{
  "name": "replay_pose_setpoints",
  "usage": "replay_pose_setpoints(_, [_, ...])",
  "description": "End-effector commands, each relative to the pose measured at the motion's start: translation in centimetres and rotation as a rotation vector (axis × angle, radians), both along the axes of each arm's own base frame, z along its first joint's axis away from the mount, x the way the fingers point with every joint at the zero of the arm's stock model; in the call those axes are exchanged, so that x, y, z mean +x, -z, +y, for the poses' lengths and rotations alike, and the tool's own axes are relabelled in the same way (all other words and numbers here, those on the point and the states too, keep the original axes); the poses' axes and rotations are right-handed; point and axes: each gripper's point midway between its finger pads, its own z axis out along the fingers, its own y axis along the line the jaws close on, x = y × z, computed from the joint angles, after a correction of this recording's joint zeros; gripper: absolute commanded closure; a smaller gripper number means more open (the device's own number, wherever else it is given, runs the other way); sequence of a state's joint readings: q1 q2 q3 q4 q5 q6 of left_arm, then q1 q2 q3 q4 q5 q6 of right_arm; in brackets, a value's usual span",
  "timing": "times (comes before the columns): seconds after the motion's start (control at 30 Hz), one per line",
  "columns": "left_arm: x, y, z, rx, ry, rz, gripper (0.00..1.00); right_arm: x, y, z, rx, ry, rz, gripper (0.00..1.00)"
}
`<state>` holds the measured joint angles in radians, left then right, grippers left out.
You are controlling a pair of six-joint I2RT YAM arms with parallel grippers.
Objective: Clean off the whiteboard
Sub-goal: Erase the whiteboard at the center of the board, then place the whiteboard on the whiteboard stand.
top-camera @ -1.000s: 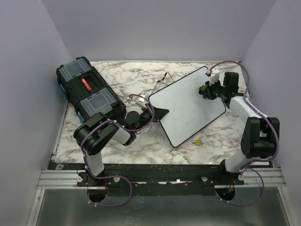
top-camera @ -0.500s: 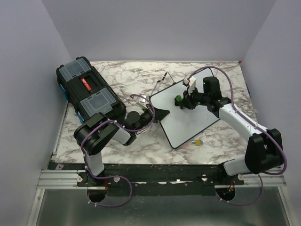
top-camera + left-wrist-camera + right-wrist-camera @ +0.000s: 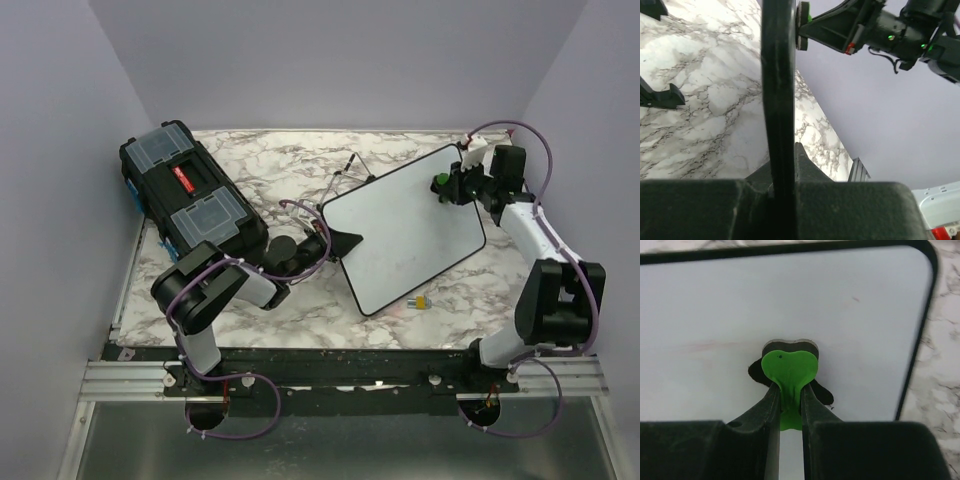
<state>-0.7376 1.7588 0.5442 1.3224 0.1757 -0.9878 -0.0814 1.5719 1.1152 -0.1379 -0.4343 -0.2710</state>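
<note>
The whiteboard (image 3: 400, 235) lies tilted at centre right, white with a thin black frame; only faint smudges show on it. My left gripper (image 3: 335, 240) is shut on its left edge. In the left wrist view the black frame (image 3: 777, 75) runs up between my fingers (image 3: 815, 170). My right gripper (image 3: 447, 184) is shut on a green heart-shaped eraser (image 3: 439, 183) and presses it on the board's upper right part. In the right wrist view the eraser (image 3: 789, 367) sits between the jaws against the white surface (image 3: 790, 300), near the board's corner. The eraser also shows in the left wrist view (image 3: 802, 20).
A black toolbox (image 3: 190, 195) with clear lid compartments lies at the left. A small yellow object (image 3: 422, 301) lies by the board's near edge. A thin black object (image 3: 345, 168) lies behind the board. Purple walls enclose the marble table (image 3: 300, 160).
My right gripper swept the eraser from the board's upper right toward its left middle and back to the upper right. The board shifted slightly. The left gripper kept its hold.
</note>
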Motion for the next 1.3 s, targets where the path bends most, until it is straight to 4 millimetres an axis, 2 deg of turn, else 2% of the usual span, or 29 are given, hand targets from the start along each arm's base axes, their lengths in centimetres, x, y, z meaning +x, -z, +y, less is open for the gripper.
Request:
replay_pose_setpoints(0.0, [-1.7,-10.0,-0.5,-0.193,0.067,-0.265,1.00,-5.4,-6.1,5.8,0.140,-0.295,-0.088,0.99])
replay_pose_setpoints(0.1, [-1.4,-10.5,-0.6,-0.170,0.062,-0.286,1.00,-7.4,-9.4,6.7,0.185,-0.322,-0.149,0.99])
replay_pose_setpoints(0.2, [-1.0,-11.4,-1.0,-0.101,0.058,-0.319,1.00,-8.8,-11.6,7.0,0.201,-0.325,-0.192,0.99])
replay_pose_setpoints(0.33, [-0.1,-12.5,-0.4,-0.022,0.019,-0.360,1.00,-10.4,-13.4,7.3,0.218,-0.337,-0.231,1.00])
replay_pose_setpoints(0.5, [2.0,-14.4,1.9,0.001,-0.054,-0.386,1.00,-13.4,-14.8,8.0,0.246,-0.468,-0.256,0.99])
replay_pose_setpoints(0.7, [4.9,-18.7,3.7,0.062,-0.155,-0.455,1.00,-16.6,-13.9,8.6,0.259,-0.574,-0.239,0.99])
replay_pose_setpoints(1.0, [7.8,-24.9,4.4,0.070,-0.246,-0.543,1.00,-16.9,-12.0,7.6,0.268,-0.546,-0.205,0.99])
replay_pose_setpoints(1.17, [9.5,-26.7,5.5,0.095,-0.363,-0.568,1.00,-16.8,-10.8,6.9,0.278,-0.513,-0.181,1.00])
replay_pose_setpoints(1.27, [10.5,-26.5,6.7,0.134,-0.446,-0.570,1.00,-16.7,-10.0,6.6,0.279,-0.492,-0.162,0.99])
